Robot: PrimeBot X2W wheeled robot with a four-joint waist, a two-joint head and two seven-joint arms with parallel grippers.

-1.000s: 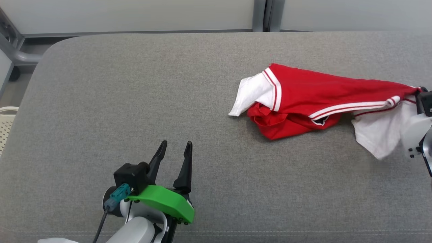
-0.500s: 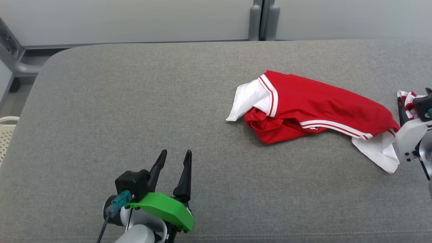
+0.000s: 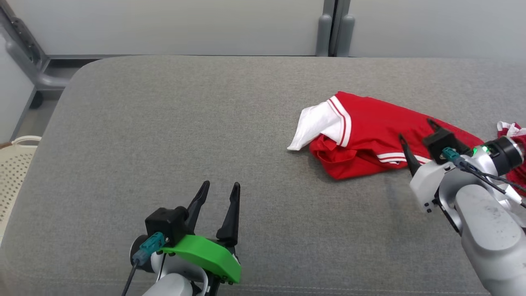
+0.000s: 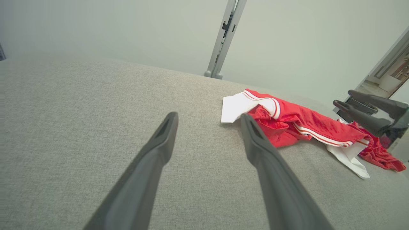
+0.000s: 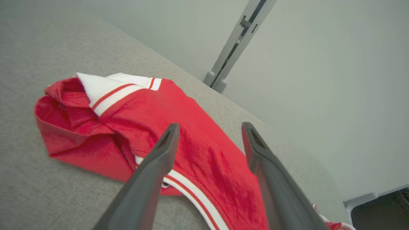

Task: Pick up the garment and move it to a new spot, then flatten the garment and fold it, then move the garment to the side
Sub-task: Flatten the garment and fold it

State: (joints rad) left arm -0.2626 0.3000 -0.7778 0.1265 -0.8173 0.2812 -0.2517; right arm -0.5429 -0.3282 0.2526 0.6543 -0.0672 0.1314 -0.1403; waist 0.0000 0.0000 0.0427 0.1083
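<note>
Since a second ago the right pincer [image 3: 415,132] has dropped the end of the garment [image 3: 370,125] and hovers over it, fingers apart. The left pincer [image 3: 220,191], also apart, waits well away. Crumpled on the right half of the grey cushion [image 3: 185,123], the red knit with white sleeves [image 3: 316,123] looks light and limp, probably best pinched at a hem.

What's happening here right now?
The red and white garment lies crumpled on the grey padded surface, on the robot's right side. The right gripper is open just above it, with nothing between its fingers. The left gripper is open too, over bare surface well apart from the garment. Flattening and folding are not yet done.
</note>
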